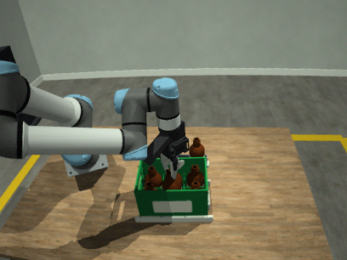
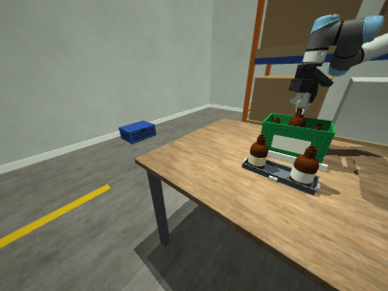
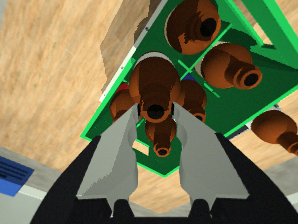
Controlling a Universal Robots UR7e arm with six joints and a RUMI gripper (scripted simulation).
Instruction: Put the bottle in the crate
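Note:
My gripper [image 1: 173, 171] [image 2: 300, 108] [image 3: 155, 104] is shut on the neck of a brown bottle [image 1: 172, 183] [image 2: 297, 121] [image 3: 154, 82]. The held bottle is close to upright, with its lower part inside the green crate [image 1: 145, 203] [image 2: 324, 143] [image 3: 235, 112]. It stands higher than the crate's other bottles, and its base is hidden. The dark tray [image 2: 281, 173] lies beside the crate and carries two bottles; one bottle [image 2: 259, 153] [image 1: 196, 149] is at one end, the other bottle [image 2: 305, 166] at the other.
Several other brown bottles stand in the crate around the held one, among them a bottle [image 1: 195, 176] to its right in the top view. Thin green dividers and the crate walls lie close around the held bottle. A blue crate [image 2: 138, 132] [image 3: 15, 172] is on the floor beyond the table.

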